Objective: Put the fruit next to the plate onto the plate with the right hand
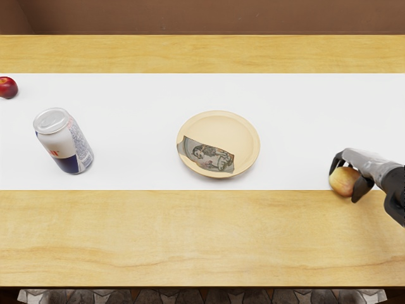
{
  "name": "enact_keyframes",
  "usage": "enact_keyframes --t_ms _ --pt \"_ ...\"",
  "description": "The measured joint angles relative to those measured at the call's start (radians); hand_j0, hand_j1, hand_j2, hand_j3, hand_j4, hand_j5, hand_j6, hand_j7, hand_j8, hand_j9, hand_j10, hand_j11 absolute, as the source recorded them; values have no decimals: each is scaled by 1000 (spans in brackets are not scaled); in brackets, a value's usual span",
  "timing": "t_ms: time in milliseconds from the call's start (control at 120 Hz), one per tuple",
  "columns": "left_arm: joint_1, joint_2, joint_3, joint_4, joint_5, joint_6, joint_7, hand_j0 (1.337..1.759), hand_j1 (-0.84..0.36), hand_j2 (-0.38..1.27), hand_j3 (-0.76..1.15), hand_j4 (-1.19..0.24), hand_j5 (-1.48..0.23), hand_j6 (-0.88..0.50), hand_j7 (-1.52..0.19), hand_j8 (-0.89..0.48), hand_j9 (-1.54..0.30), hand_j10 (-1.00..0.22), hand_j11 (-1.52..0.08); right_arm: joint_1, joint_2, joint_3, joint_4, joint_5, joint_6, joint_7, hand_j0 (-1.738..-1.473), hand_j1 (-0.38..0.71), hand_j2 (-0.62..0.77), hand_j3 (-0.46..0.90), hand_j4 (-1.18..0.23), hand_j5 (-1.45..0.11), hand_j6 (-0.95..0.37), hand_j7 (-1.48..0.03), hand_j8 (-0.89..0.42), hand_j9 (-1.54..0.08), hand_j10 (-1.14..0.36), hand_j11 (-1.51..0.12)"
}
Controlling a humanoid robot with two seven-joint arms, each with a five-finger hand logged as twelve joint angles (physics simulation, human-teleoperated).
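One arm shows, reaching in from the right edge with the wrist angled toward the middle. The right hand point(359, 167) curls its dark fingers around a yellowish fruit point(342, 182), gripping it at the right end of the counter point(190, 234). The fruit is well apart from the plate point(250, 135) at the centre.

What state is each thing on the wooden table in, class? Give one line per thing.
Tan round plate: lying flat, bears no fruit.
Yellowish round fruit: off the plate, held in a grasp.
Right hand: fingers curled around that fruit.
Silver, blue and red drink can: standing upright.
Small red fruit: lying loose at the left edge.
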Motion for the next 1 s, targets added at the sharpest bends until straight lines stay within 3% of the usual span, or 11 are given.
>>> enact_keyframes --t_ms 383,567,1000 --pt "0 0 0 0 0 0 0 1658 339 2 0 -9 -11 -9 -11 -9 -11 -9 -11 9 11 62 0 9 1 1 -1651 149 235 -1 -573 -897 -372 -868 -448 -894 -652 -899" --pt "0 0 0 0 1 0 0 1658 339 2 0 -9 -11 -9 -11 -9 -11 -9 -11 53 33 80 -1 11 8 1 -1651 143 233 0 -575 -901 -378 -869 -448 -897 -651 -902" --pt "0 0 0 0 0 0 0 1658 339 2 0 -9 -11 -9 -11 -9 -11 -9 -11 174 253 81 -115 12 26 1 -1653 140 234 0 -564 -916 -375 -871 -454 -895 -653 -900"
